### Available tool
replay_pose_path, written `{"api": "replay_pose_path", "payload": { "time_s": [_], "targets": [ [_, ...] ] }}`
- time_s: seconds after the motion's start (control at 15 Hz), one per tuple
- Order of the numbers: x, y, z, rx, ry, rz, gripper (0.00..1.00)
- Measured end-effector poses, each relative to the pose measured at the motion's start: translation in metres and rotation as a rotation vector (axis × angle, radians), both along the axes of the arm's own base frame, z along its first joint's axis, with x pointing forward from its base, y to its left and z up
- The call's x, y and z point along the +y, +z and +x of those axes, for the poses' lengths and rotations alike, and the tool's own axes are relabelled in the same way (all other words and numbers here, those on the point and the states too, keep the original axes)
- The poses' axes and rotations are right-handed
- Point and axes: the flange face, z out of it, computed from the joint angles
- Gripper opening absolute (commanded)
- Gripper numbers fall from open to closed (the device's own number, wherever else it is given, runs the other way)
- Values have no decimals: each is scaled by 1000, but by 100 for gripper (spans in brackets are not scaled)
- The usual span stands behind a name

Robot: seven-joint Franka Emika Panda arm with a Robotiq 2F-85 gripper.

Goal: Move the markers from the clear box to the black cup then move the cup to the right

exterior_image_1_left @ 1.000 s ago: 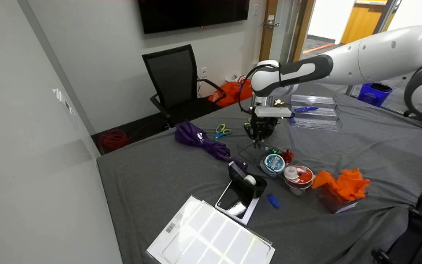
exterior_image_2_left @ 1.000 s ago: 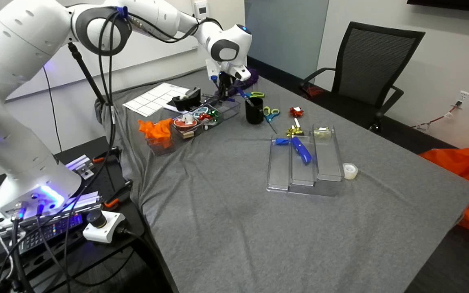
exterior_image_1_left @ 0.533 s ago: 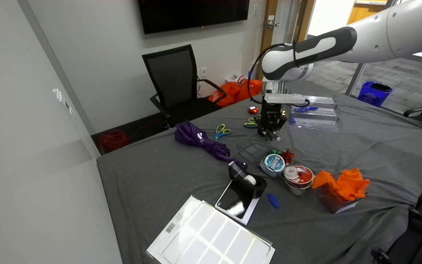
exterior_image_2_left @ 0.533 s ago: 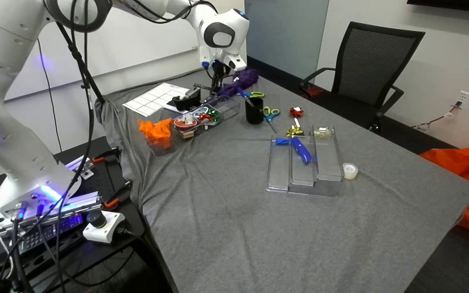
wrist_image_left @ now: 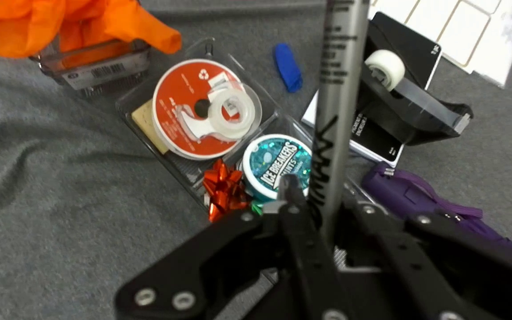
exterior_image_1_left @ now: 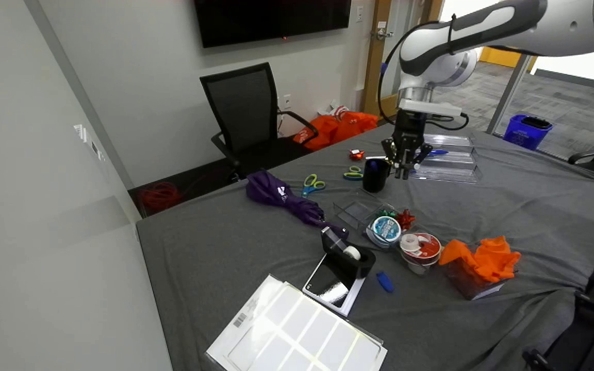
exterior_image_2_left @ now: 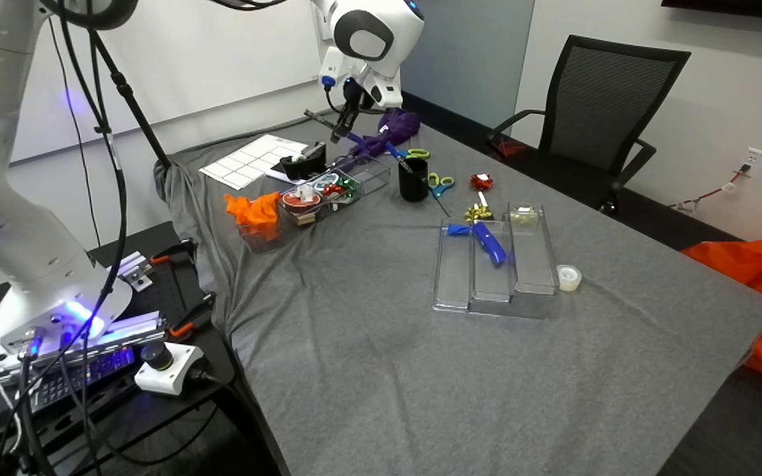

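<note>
Marker [wrist_image_left: 338, 98], silvery-gray with black lettering, clamped in tool [wrist_image_left: 327, 209]; black cup [exterior_image_2_left: 414, 185] upright.

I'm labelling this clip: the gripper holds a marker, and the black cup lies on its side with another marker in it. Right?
Not quite: the black cup stands upright, as both exterior views show. The gripper does hold a marker, and another marker is in the cup.
</note>
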Motion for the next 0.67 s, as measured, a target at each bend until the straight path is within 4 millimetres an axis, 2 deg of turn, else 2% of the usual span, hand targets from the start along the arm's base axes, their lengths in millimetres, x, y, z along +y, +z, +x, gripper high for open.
{"api": "replay_pose_path", "payload": {
  "time_s": [0.2,0.33,0.67],
  "targets": [
    [-31,10,-2,66,-109,85,4],
    [-46,13,7,90,-211,132,4],
    [-63,13,40,138,-447,239,4]
  ]
}}
